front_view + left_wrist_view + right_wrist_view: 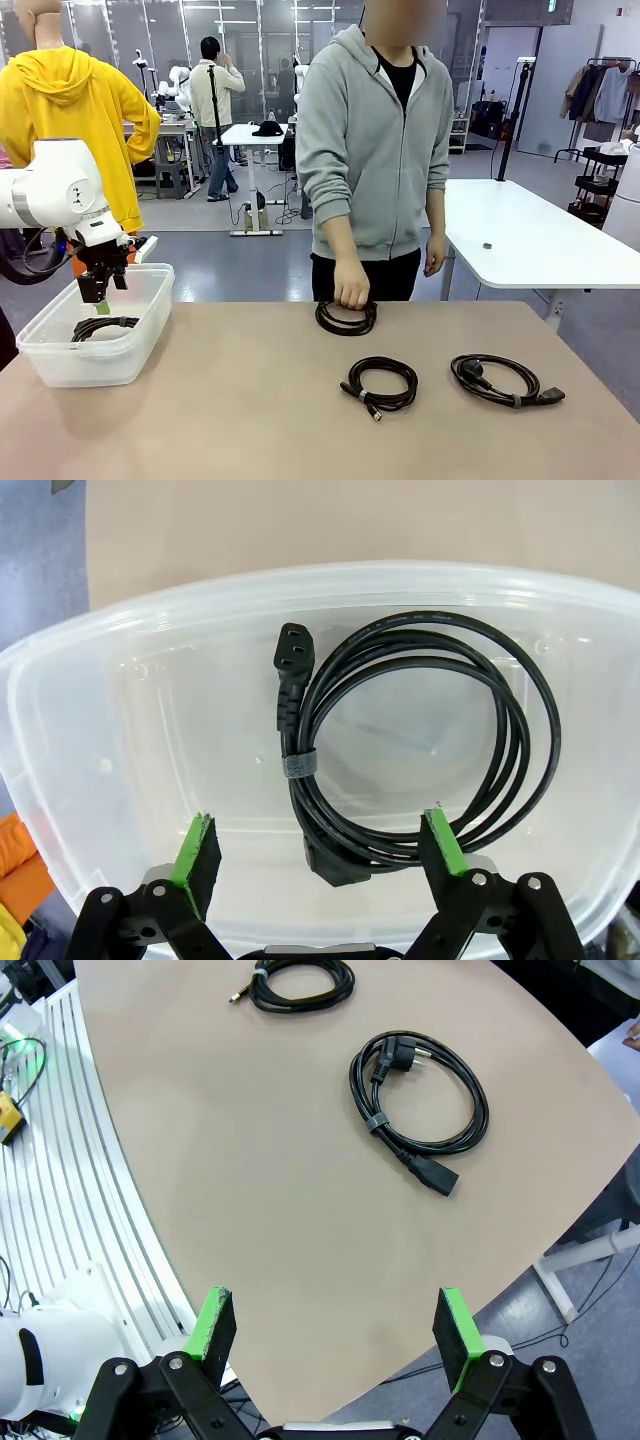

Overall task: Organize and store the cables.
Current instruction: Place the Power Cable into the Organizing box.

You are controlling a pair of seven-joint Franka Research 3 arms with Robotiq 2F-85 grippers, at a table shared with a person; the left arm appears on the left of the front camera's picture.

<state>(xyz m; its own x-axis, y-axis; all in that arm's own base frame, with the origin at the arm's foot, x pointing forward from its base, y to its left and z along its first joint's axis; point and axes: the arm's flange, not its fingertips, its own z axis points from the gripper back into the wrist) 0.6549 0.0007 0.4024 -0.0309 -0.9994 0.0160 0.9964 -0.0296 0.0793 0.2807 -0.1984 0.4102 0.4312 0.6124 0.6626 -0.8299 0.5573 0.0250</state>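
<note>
Black cables [297, 792], translucent white bin [95, 367], beige table [250, 420], person's grey hoodie [365, 150].

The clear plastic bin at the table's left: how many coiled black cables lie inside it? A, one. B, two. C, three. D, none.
A: a single coiled black cable lies on the floor of the clear plastic bin, with the open left pincer above it.
</note>
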